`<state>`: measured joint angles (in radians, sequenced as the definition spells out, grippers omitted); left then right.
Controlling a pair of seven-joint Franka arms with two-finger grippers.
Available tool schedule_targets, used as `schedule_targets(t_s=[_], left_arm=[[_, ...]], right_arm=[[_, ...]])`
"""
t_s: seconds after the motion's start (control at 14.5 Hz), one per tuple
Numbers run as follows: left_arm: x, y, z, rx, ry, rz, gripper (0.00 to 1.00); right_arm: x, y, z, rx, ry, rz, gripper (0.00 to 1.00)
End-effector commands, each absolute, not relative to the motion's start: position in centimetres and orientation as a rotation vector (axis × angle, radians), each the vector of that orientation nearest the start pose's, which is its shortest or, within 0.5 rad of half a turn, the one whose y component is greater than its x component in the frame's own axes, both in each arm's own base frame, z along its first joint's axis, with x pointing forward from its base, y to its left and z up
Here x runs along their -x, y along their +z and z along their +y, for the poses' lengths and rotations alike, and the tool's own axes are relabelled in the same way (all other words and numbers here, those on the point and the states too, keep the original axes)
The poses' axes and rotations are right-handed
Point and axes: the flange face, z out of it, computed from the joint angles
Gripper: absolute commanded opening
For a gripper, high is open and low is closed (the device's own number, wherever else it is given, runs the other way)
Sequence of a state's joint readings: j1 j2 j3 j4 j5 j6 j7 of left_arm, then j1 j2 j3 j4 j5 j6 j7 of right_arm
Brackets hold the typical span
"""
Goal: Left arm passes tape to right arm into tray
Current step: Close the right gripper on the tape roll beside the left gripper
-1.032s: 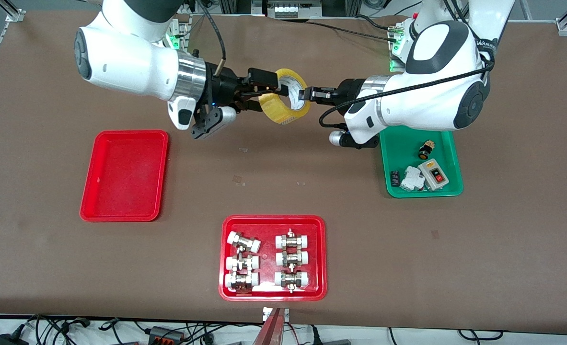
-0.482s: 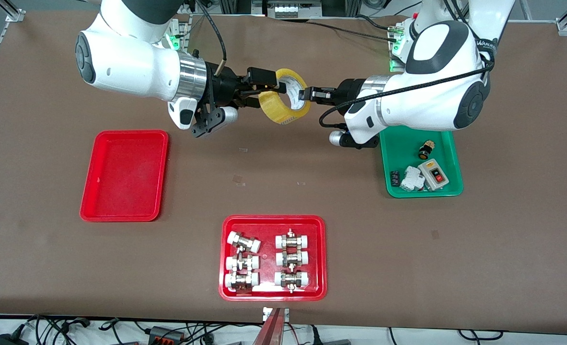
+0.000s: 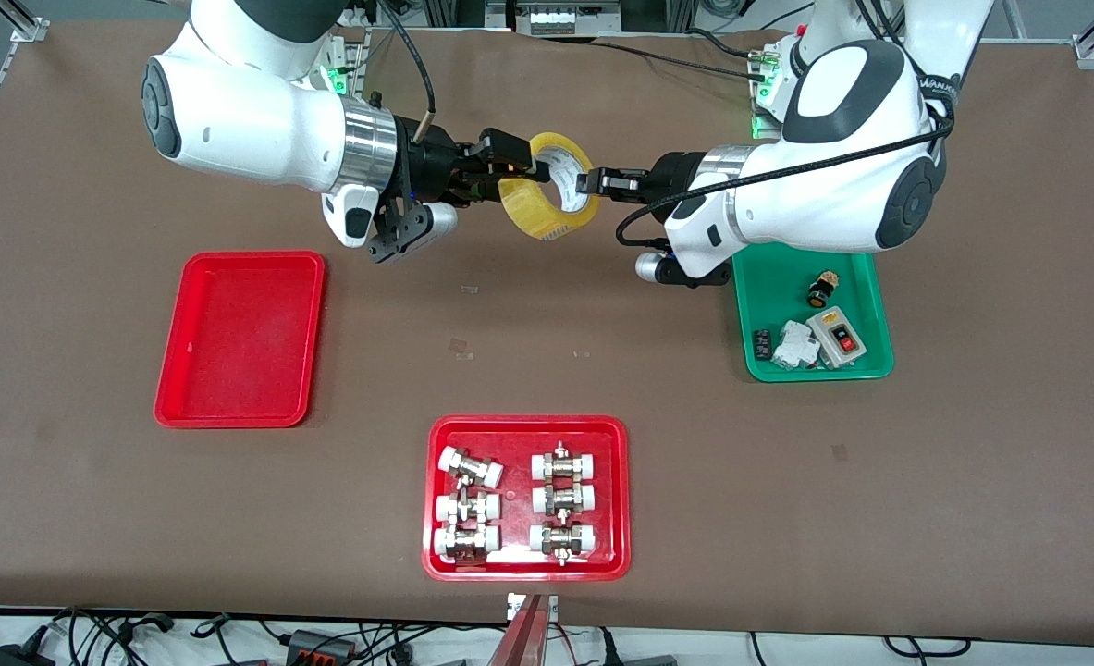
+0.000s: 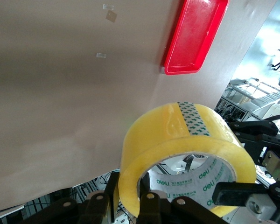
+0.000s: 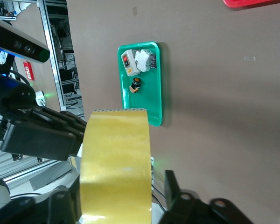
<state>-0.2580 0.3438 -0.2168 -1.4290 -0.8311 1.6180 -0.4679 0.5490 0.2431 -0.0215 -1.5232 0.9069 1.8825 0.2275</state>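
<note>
The tape (image 3: 547, 199), a yellowish roll with a white core, hangs in the air over the bare table between the two arms. My left gripper (image 3: 590, 180) is shut on the roll's wall, one finger inside the core and one outside, as the left wrist view (image 4: 130, 196) shows. My right gripper (image 3: 512, 174) is open and straddles the roll's width. In the right wrist view (image 5: 119, 196) one finger lies against the tape (image 5: 115, 158) and the other stands off with a gap. The plain red tray (image 3: 241, 333) lies empty toward the right arm's end and also shows in the left wrist view (image 4: 196, 32).
A squarer red tray (image 3: 436, 555) holding several white-capped metal fittings (image 3: 560, 504) lies nearest the front camera. A green tray (image 3: 768, 296) with a switch box and small parts lies under the left arm's forearm, and it also shows in the right wrist view (image 5: 158, 88).
My right arm has shifted slightly and its fingers stand closer about the tape. My left gripper and the tape have stayed in place.
</note>
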Motion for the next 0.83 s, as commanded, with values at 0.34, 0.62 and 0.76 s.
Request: schedule_targets(t_s=[0.34, 0.62, 0.76], left_arm=[[-56.2, 54.3, -33.8, -2.28, -0.656, 0.131, 0.0], [-56.0, 54.8, -32.8, -2.292, -0.68, 0.128, 1.0], [-56.2, 54.9, -31.0, -2.332, -0.693, 0.129, 1.0]], right_arm=[[-53.3, 56.7, 38.1, 2.286, 0.313, -0.011, 0.33], [-53.3, 56.7, 38.1, 2.287, 0.309, -0.019, 0.33], [-53.3, 56.5, 38.1, 2.295, 0.309, -0.022, 0.33]])
